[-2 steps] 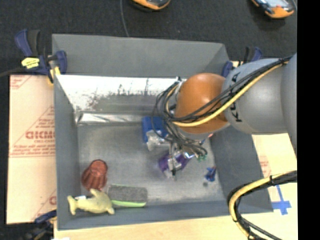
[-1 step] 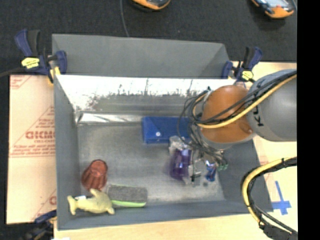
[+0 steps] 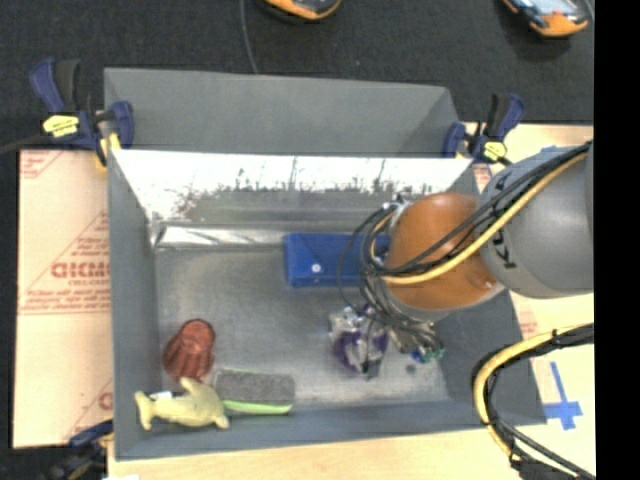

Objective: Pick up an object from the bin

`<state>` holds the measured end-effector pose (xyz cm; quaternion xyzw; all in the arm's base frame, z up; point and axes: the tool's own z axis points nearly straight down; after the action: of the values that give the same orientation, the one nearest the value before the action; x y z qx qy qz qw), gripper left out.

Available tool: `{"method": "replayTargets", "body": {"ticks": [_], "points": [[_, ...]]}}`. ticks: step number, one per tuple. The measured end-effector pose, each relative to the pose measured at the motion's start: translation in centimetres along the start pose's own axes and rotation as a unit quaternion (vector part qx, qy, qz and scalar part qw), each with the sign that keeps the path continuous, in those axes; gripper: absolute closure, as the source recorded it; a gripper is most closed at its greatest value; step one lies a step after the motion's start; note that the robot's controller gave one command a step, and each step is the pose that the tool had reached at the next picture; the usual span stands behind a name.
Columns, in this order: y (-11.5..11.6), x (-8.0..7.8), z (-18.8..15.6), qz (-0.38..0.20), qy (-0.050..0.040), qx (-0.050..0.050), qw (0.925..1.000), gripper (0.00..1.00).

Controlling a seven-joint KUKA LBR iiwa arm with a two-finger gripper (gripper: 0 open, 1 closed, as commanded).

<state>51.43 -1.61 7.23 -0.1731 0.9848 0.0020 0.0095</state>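
My gripper (image 3: 368, 336) hangs low over the bin floor, right of the middle and just under the arm's orange cover. A small purple and white thing (image 3: 350, 354) lies at its tip, against its left side; whether it is gripped I cannot tell. A blue box (image 3: 318, 260) lies flat just behind and to the left of the gripper, partly hidden by the cover and cables. A tiny green bit (image 3: 428, 354) sits on the floor just right of the gripper.
At the front left lie a red-brown ridged thing (image 3: 190, 348), a yellow toy fish (image 3: 185, 408) and a grey pad with a green handle (image 3: 255, 390). The arm and its cables cover the bin's right side.
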Motion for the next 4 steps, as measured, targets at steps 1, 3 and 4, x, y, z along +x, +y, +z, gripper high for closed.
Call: {"method": "replayTargets", "body": {"ticks": [1,3,4], "points": [[0.0,0.0,0.0,0.0,-0.0002,0.0,1.0,1.0],[0.0,0.1,-5.6,0.002,0.0029,-0.001,1.0,1.0],[0.0,0.0,-7.8,0.003,0.0028,-0.001,1.0,1.0]]}}
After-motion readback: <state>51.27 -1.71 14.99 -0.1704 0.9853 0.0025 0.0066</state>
